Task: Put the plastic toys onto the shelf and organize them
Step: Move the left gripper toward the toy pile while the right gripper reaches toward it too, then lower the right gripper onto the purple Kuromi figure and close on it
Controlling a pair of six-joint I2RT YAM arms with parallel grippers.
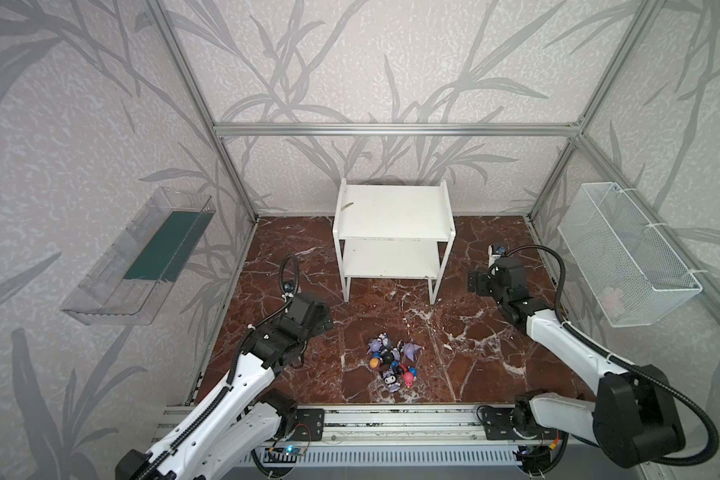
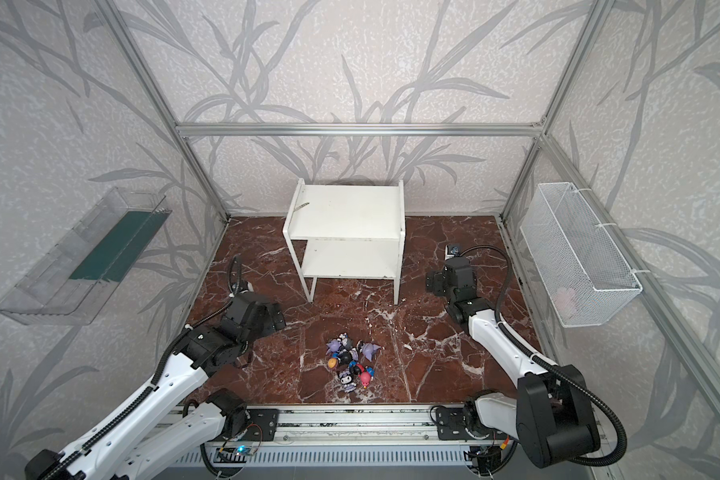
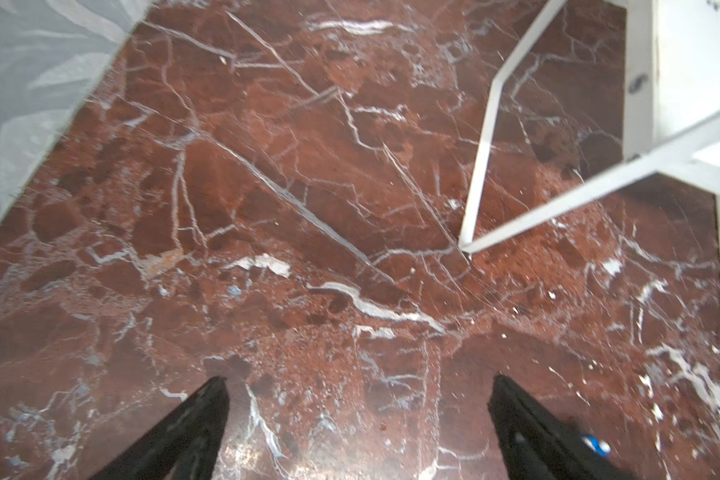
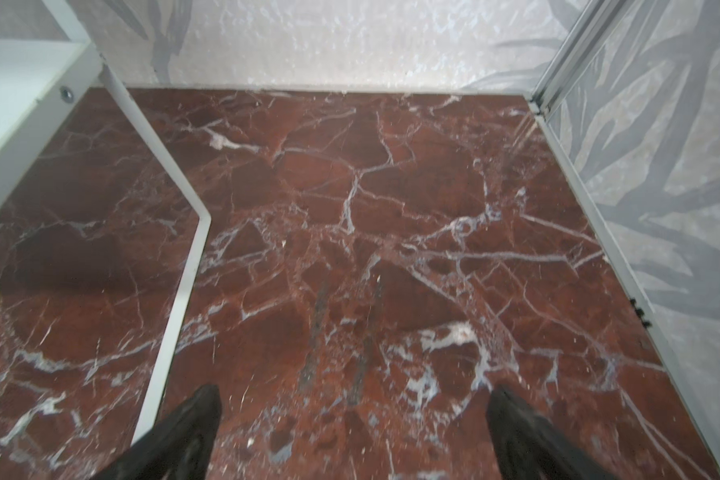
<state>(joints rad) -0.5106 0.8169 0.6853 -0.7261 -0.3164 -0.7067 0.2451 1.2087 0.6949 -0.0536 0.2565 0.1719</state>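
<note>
My left fingers and right fingers stand wide apart and hold nothing, each above bare marble desk to either side of the shelf. Neither of its 2 white boards carries a toy yet. The plastic toys lie in 1 tumbled heap near the desk's front edge, between my arms and well apart from the shelf.

I judge them light, stiff and smooth, so the round heads may slip, and the pointed ears look thin enough to snap. I would take an outer one first, such as the pink-headed figurine, pinching across the sides of its head or body. I can read no brand, label or writing.
</note>
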